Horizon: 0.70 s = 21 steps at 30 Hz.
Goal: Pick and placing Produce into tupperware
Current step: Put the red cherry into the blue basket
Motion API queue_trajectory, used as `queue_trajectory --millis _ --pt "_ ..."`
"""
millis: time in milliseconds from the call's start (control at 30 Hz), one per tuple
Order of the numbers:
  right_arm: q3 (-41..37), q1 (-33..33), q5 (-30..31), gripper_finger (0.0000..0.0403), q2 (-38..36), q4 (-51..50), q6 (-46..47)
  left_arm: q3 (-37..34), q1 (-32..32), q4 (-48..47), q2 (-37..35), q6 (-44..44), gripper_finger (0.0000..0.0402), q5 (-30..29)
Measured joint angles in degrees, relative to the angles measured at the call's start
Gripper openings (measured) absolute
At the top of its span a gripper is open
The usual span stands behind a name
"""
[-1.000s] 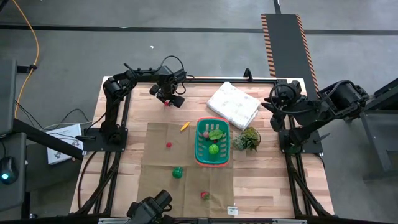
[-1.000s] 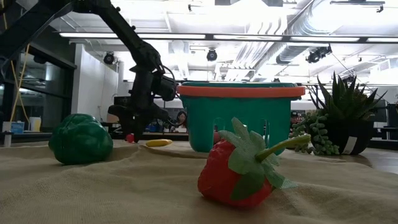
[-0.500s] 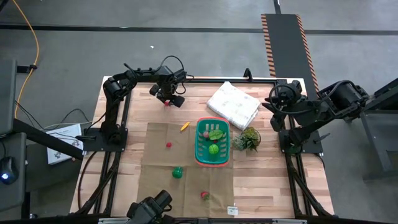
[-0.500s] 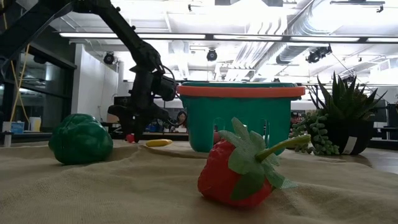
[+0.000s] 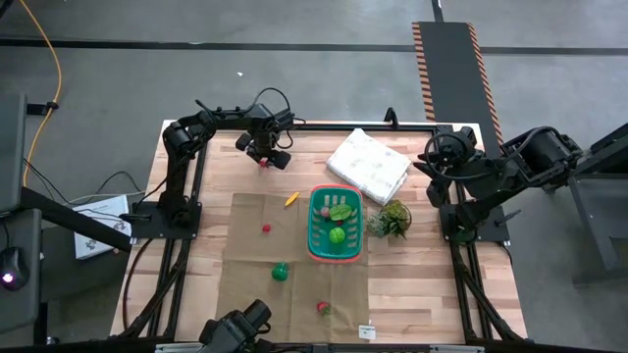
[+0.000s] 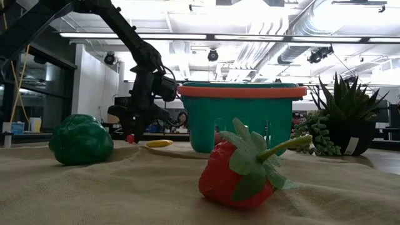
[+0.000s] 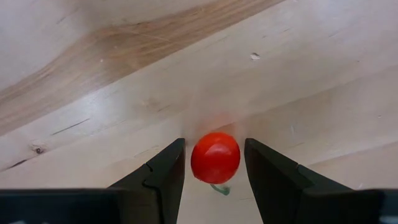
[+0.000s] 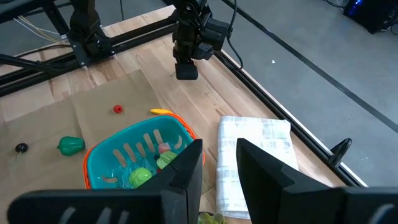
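My left gripper (image 5: 265, 157) stands low over the bare wood near the table's far edge, open. A small red tomato (image 7: 215, 158) rests on the wood between its fingers, with a thin gap on each side. The teal basket (image 5: 335, 224) sits mid-table on the mat, with green leafy and round pieces inside. Loose on the mat lie a yellow-orange piece (image 5: 291, 199), a small red berry (image 5: 266, 228), a green pepper (image 5: 281, 272) and a strawberry (image 5: 322, 308). My right gripper (image 8: 219, 149) waits raised at the table's right side, slightly open.
A white rumpled cloth bundle (image 5: 369, 164) lies far-right of the basket. A spiky potted plant (image 5: 392, 219) stands just to the basket's right. A brown mat (image 5: 250, 265) covers the table's middle. A small card (image 5: 366, 331) lies at the near edge. Black frame rails run along the table's sides.
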Motion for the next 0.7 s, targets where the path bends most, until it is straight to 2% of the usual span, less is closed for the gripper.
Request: queue_trajectory --millis 300,567,700 --pt "0.0 0.0 0.02 0.0089 0.0 0.0 0.0 0.0 0.0 0.04 0.0 0.07 0.0152 0.0" --pt "0.0 0.01 0.48 0.0089 0.0 0.0 0.0 0.0 0.0 0.15 0.0 0.13 0.01 0.0" --pt "0.0 0.0 0.48 0.0089 0.0 0.0 0.0 -0.02 0.0 0.27 -0.02 0.13 0.0094 0.0"
